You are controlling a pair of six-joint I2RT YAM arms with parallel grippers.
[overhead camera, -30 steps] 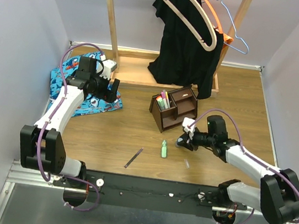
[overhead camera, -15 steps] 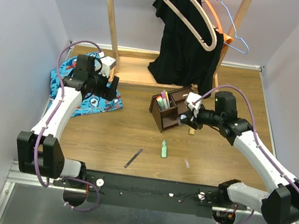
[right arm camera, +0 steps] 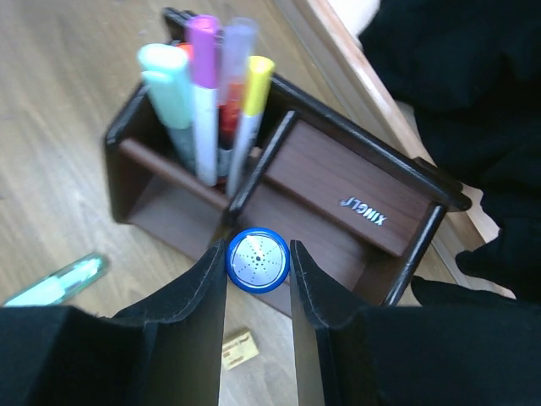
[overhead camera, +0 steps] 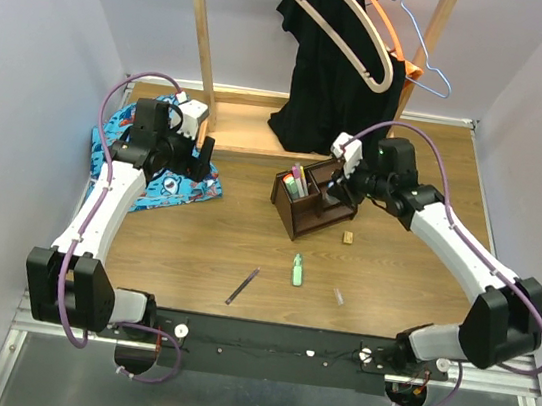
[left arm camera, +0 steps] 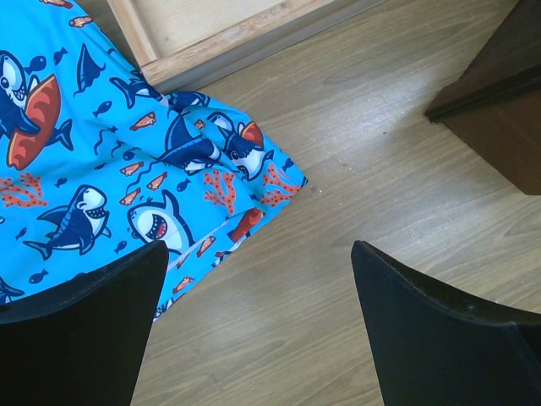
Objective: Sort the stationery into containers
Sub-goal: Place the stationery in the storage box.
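Observation:
My right gripper [right arm camera: 258, 279] is shut on a small blue bottle [right arm camera: 258, 260], seen end-on with its silver face between the pads. It hangs over the dark brown organizer [right arm camera: 338, 182], above the divider between slots. Pale green, pink and yellow markers [right arm camera: 203, 76] stand in the left slot. In the top view the right gripper [overhead camera: 340, 180] is over the organizer [overhead camera: 301, 219]. A green marker [overhead camera: 297, 269], a thin purple pen [overhead camera: 243, 286] and a tan eraser [overhead camera: 348, 239] lie on the table. My left gripper [left arm camera: 254, 330] is open and holds nothing, beside the cloth's edge.
A blue shark-patterned cloth [left arm camera: 101, 169] lies at the left. The light wooden rack base [overhead camera: 250, 139] stands behind, with dark clothes [overhead camera: 334, 81] and hangers just behind the organizer. A small clear item [overhead camera: 339, 296] lies near the front edge.
My right arm rose from the table with the blue bottle and moved straight back over the organizer, uncovering the tan eraser. The left arm shifted slightly.

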